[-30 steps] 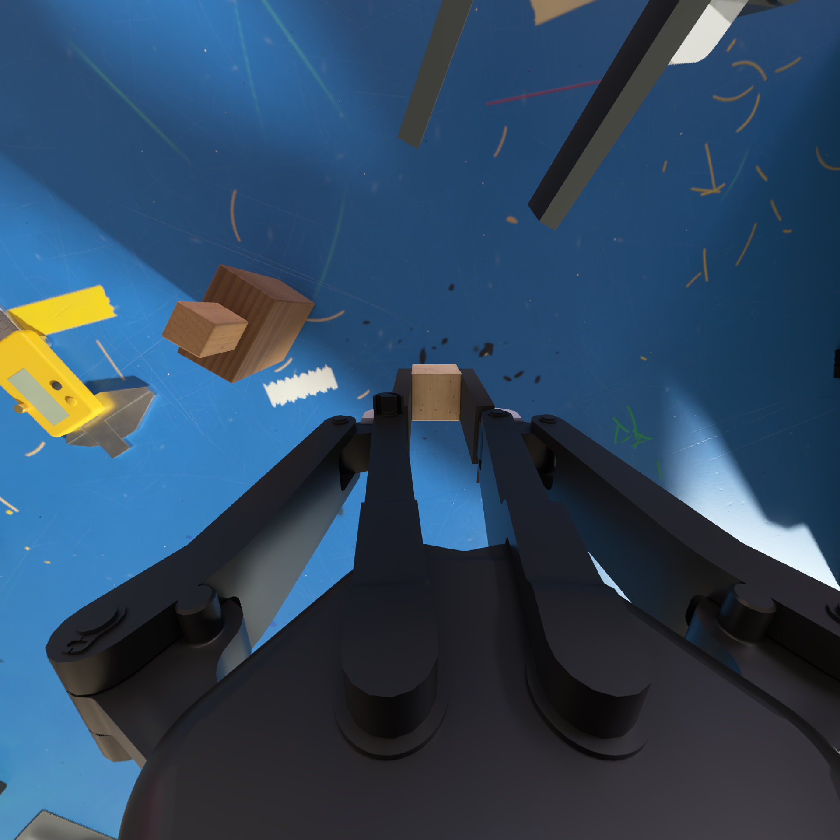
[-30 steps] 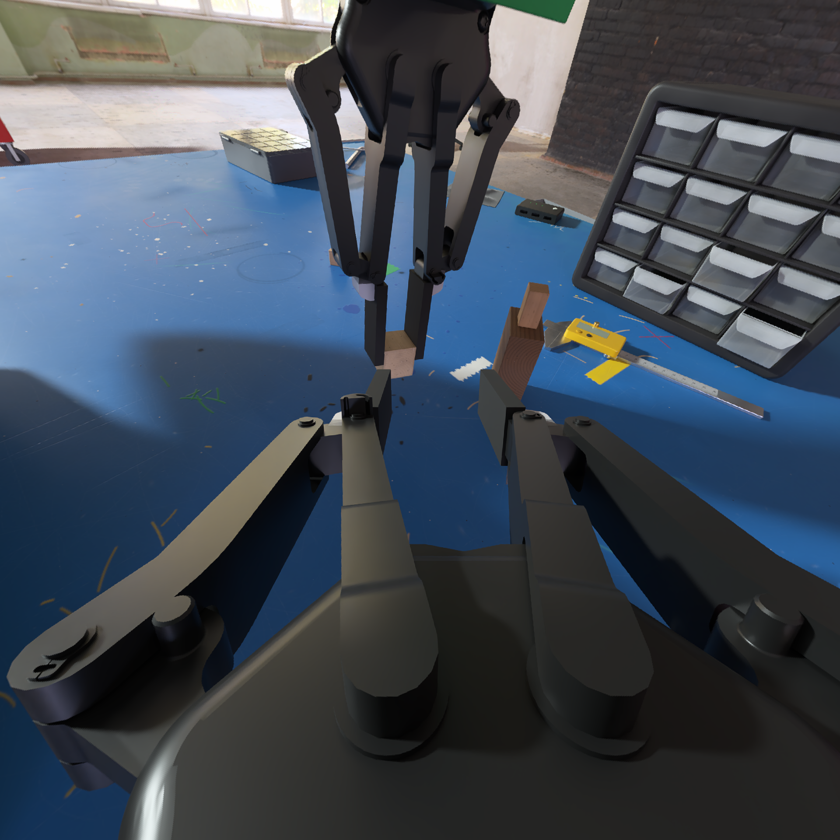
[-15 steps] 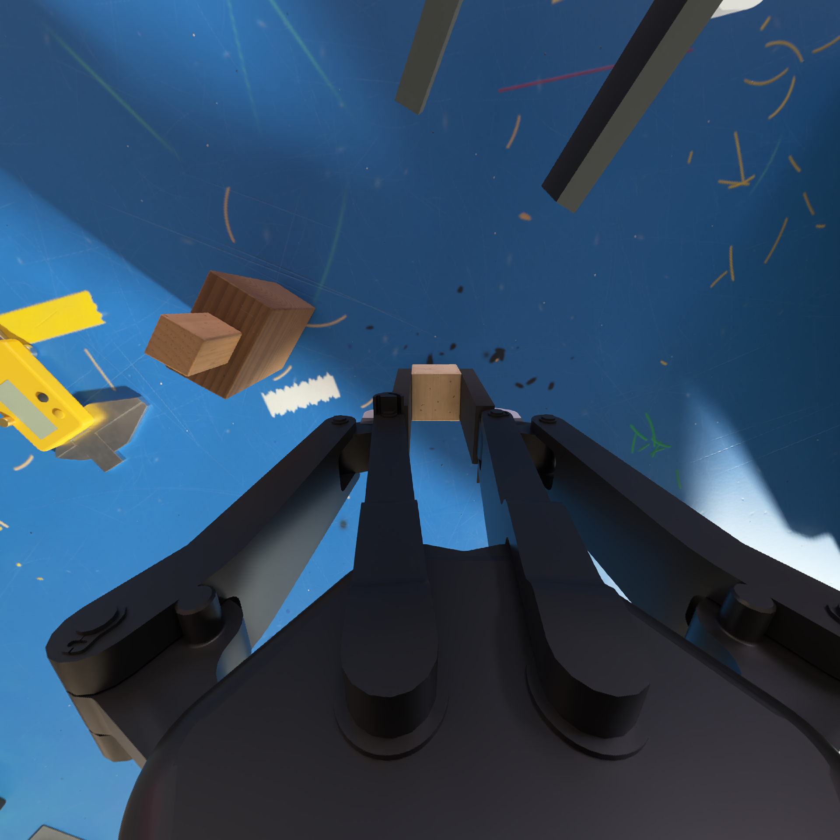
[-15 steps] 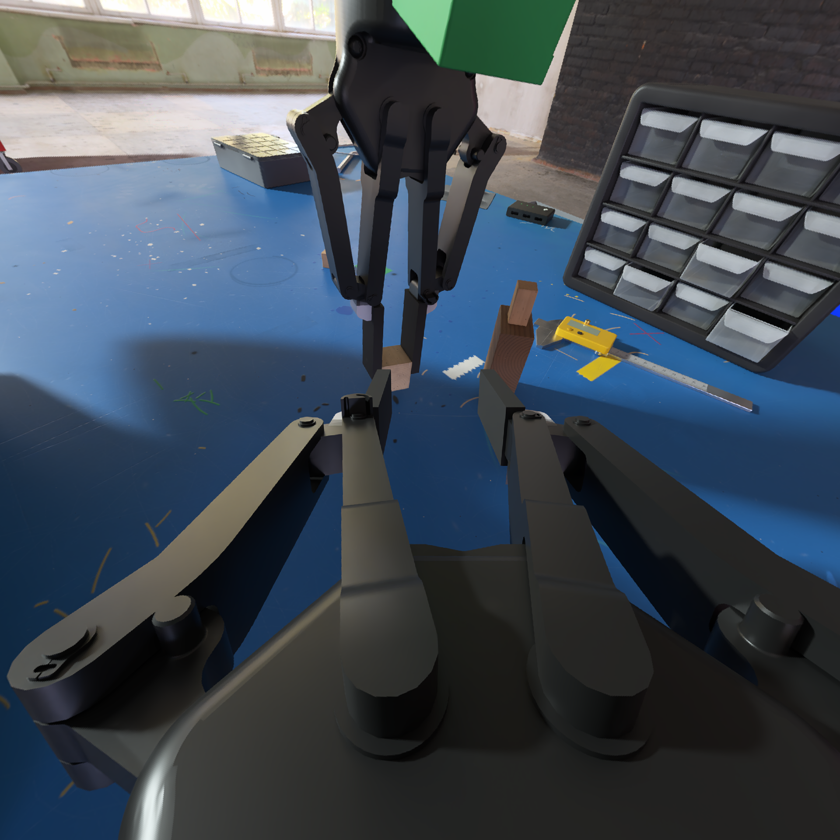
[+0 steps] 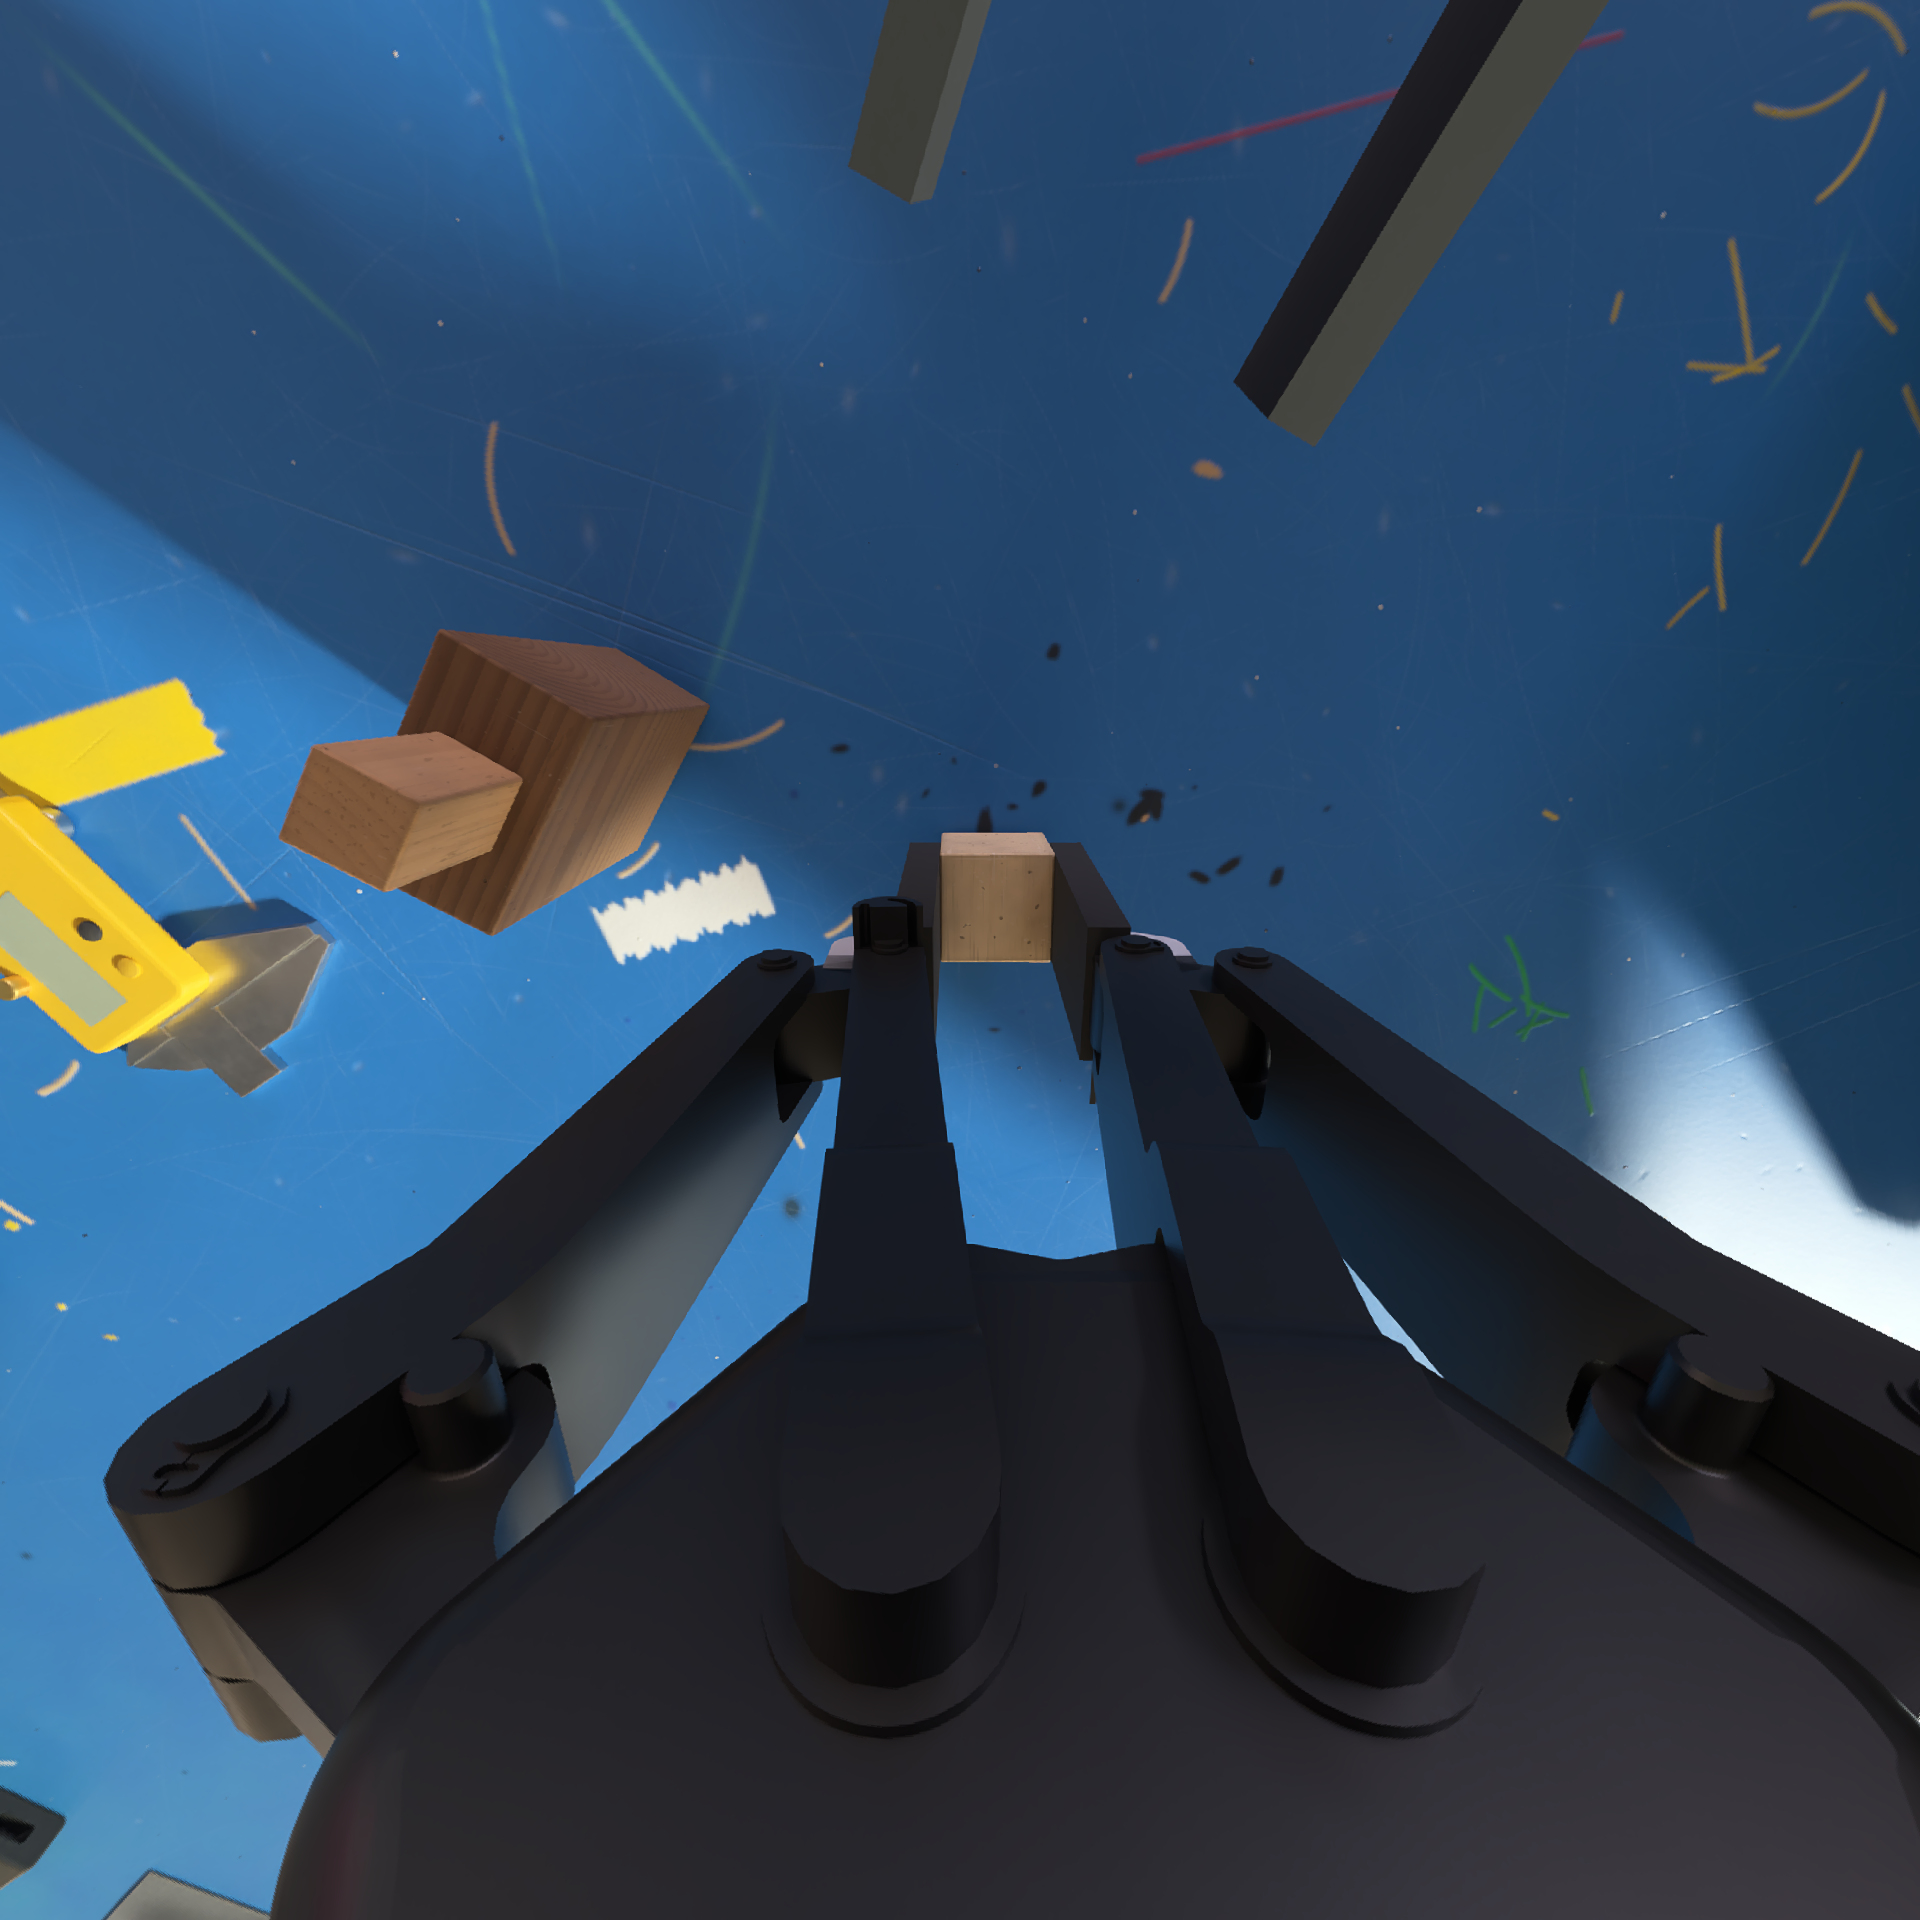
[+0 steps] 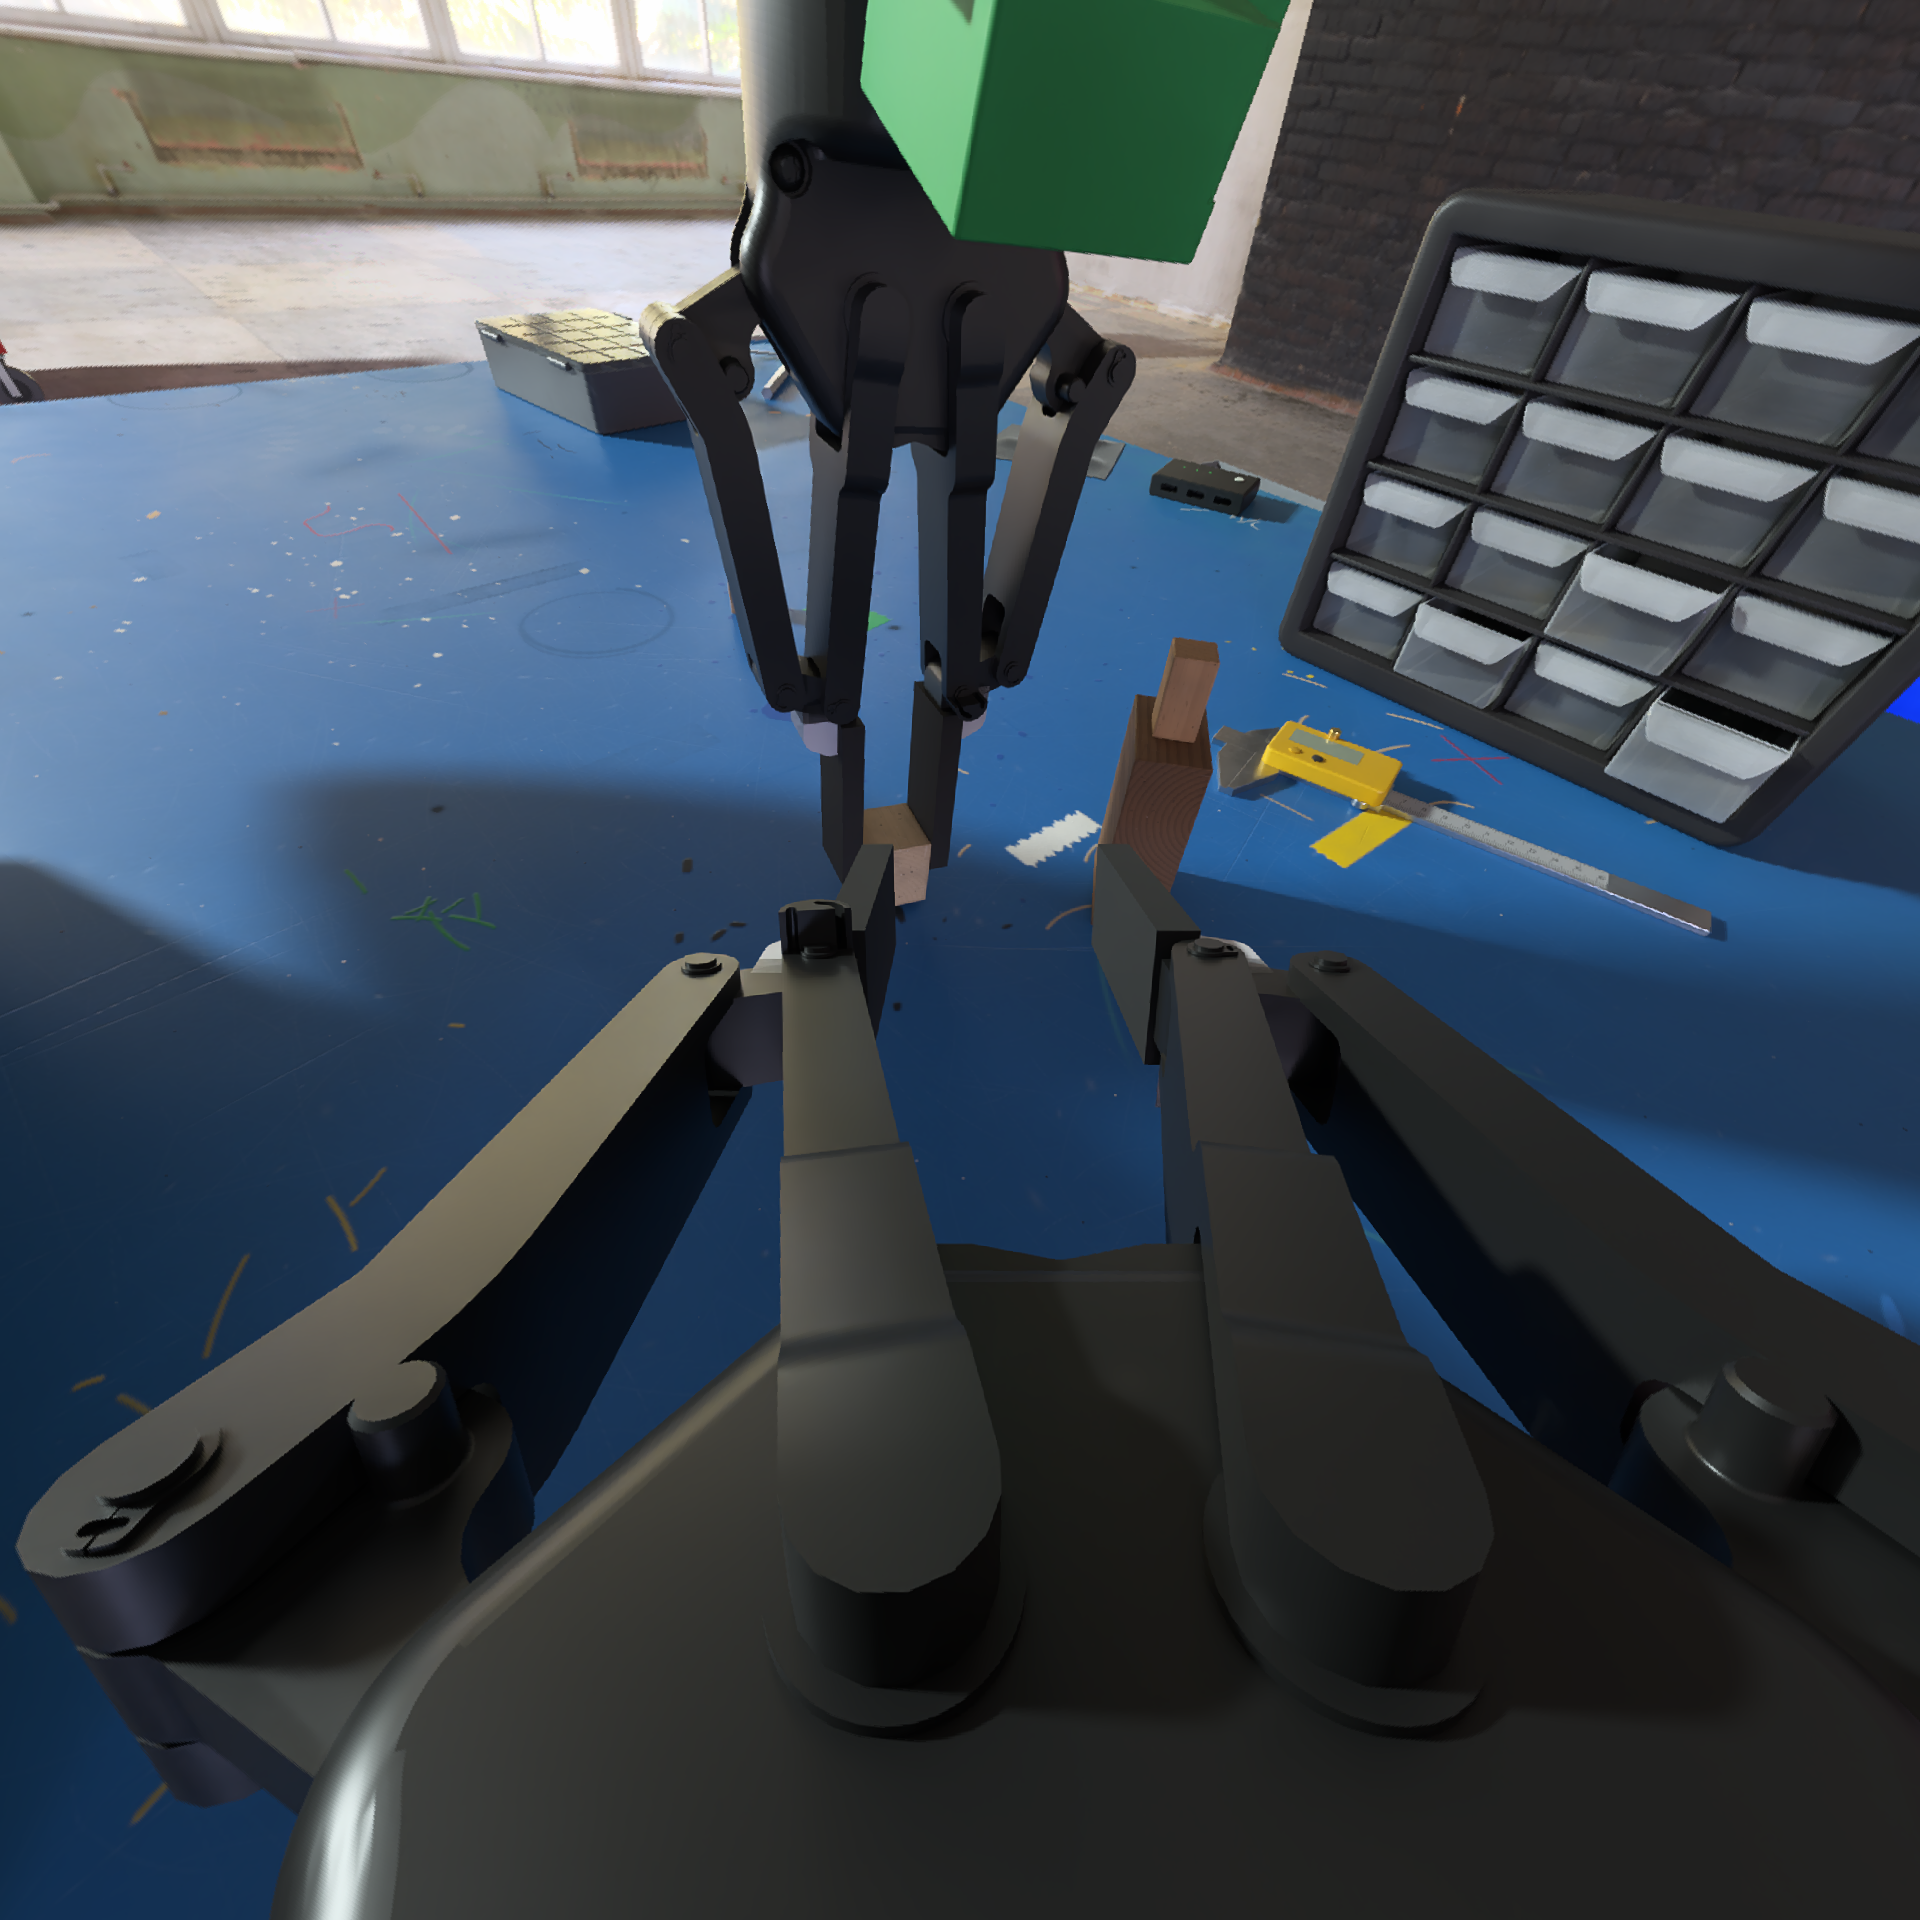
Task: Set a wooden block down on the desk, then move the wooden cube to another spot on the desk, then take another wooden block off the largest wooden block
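The small cube is pale, smooth wood. The big block is dark, stripy wood. The table is scratched blue.

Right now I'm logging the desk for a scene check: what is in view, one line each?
cube: 1, pale wood, between left gripper's fingers
big block: 1, dark brown, on desk
small block: 1, mid brown, on big block
caliper: 1, yellow, beside big block
tape: 1, yellow, by caliper
organiser: 1, black, clear drawers, far right
case: 1, grey, far edge
desk: 1, blue
left gripper: shut on cube
right gripper: open, empty
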`<action>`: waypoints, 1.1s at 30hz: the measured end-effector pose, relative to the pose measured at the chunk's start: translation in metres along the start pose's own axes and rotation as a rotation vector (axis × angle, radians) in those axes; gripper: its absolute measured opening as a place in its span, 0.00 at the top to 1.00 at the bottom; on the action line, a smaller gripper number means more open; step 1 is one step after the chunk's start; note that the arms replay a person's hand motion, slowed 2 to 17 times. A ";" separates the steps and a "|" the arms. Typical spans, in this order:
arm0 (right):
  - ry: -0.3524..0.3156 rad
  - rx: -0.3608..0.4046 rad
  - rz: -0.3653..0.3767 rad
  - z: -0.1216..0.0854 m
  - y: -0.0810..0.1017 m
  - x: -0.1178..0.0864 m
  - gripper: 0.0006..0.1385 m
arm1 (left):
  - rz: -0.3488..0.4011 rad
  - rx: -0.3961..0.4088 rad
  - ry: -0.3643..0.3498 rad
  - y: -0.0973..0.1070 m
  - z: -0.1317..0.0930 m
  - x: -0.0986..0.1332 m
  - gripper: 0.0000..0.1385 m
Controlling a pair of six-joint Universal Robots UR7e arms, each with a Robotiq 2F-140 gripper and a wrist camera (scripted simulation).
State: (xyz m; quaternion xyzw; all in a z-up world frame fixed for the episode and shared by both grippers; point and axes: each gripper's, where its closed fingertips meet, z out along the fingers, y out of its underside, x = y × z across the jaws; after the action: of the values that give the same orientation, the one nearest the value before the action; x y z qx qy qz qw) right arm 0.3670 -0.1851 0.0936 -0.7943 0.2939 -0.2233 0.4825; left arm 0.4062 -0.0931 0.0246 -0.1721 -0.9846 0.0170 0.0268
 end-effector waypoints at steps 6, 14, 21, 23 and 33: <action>0.000 0.001 0.000 0.000 0.000 0.000 0.63 | 0.004 0.000 -0.008 0.000 0.002 -0.001 0.80; 0.000 0.003 -0.001 0.000 0.000 0.000 0.63 | -0.002 0.014 -0.021 -0.001 0.002 -0.002 0.80; 0.000 0.004 0.002 0.000 0.000 0.000 0.63 | -0.010 0.048 -0.036 -0.004 -0.002 -0.003 0.76; 0.000 0.005 0.003 0.000 0.000 0.000 0.63 | -0.012 0.060 -0.039 -0.005 -0.004 -0.002 0.76; 0.001 0.005 0.006 0.000 0.000 0.001 0.63 | -0.025 0.134 -0.065 -0.007 -0.024 0.001 0.75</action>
State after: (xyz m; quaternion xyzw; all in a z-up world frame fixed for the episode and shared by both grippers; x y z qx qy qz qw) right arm 0.3673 -0.1858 0.0933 -0.7921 0.2959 -0.2232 0.4850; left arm 0.4047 -0.0993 0.0491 -0.1570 -0.9837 0.0879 0.0064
